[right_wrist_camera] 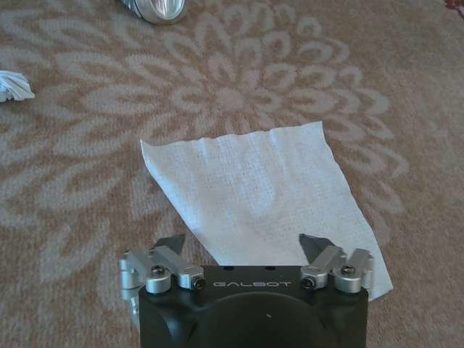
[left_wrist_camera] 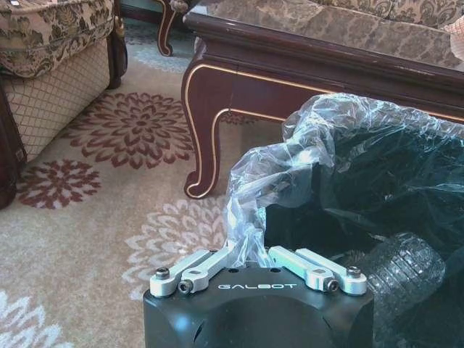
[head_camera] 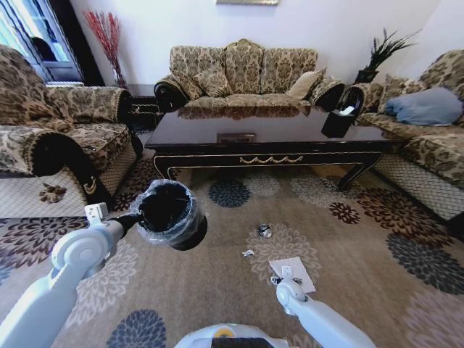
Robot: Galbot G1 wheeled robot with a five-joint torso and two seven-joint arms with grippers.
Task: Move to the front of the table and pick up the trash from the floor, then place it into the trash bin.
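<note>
Right gripper [right_wrist_camera: 246, 250], jaws spread wide and empty, hovers over the flat white textured paper sheet [right_wrist_camera: 254, 192] lying beneath it on the beige flower-patterned carpet [right_wrist_camera: 406, 109].

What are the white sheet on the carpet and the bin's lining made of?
The white sheet looks like soft tissue or paper towel: matte, with a fine embossed weave. The trash bin, held up by the left gripper, is lined with thin clear plastic film, crinkled and glossy; the bin looks like black plastic.
</note>
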